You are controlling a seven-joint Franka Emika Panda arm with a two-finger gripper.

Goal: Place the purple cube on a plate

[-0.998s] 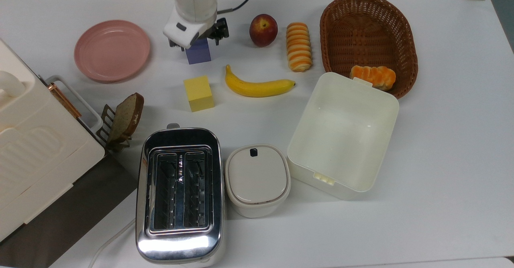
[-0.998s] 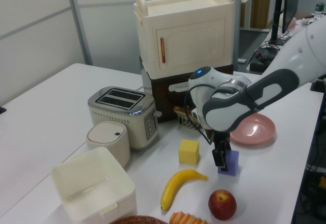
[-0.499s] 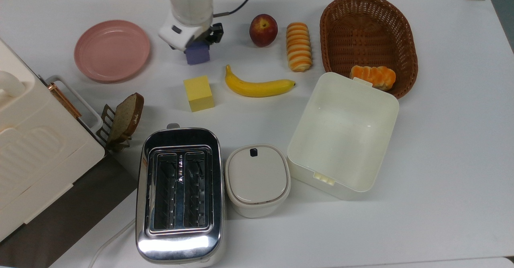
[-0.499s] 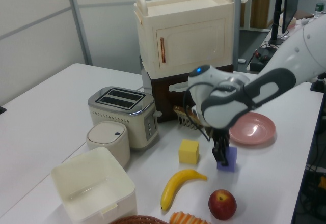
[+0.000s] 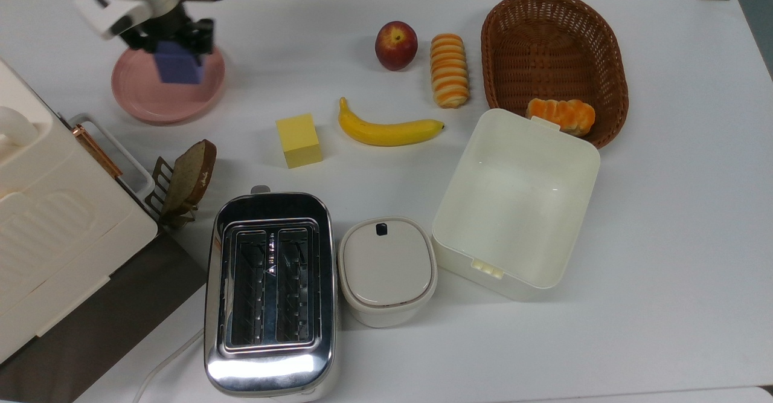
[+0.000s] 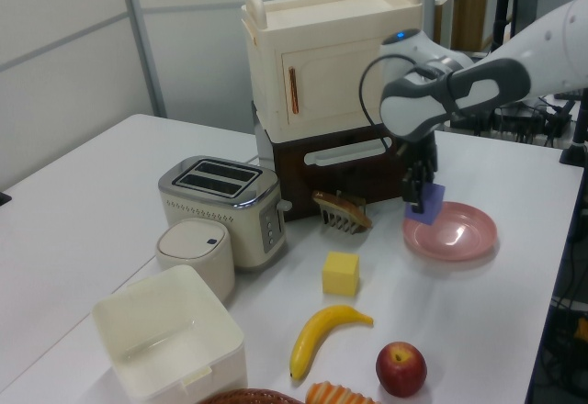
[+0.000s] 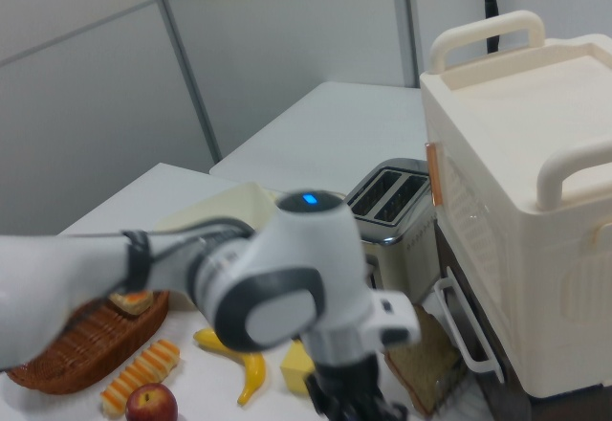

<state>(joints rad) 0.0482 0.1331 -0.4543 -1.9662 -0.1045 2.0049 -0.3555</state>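
Hand: the hand (image 5: 175,43) sits in the upper left of the top view, its two dark fingers closed on opposite sides of the purple cube (image 5: 178,69); in the left view the hand (image 6: 423,193) hangs right of centre, under the white arm.
Purple cube: gripped between the fingers, over the plate (image 5: 145,101) in the upper left of the top view; in the left view the purple cube (image 6: 430,199) appears lifted clear above the plate's back rim, slightly tilted.
Plate: pale pink, round, on the white table (image 5: 386,354); in the left view the plate (image 6: 459,239) lies right of centre, near the cream cabinet (image 6: 331,60).
Yellow cube: the yellow cube (image 5: 298,140) stands left of centre in the top view, well apart from the plate, just left of the banana (image 5: 386,130).
Upper middle of the top view: an apple (image 5: 395,45) beside a striped bread roll (image 5: 449,69).
Upper right of the top view: a brown wicker basket (image 5: 543,34) with a second roll (image 5: 561,116) at its lower edge.
Lower half of the top view: a chrome toaster (image 5: 270,294), a small lidded pot (image 5: 386,270) and an open cream box (image 5: 516,200), side by side.
Left edge of the top view: a slice of bread (image 5: 192,173) leans in a small rack beside the cabinet.
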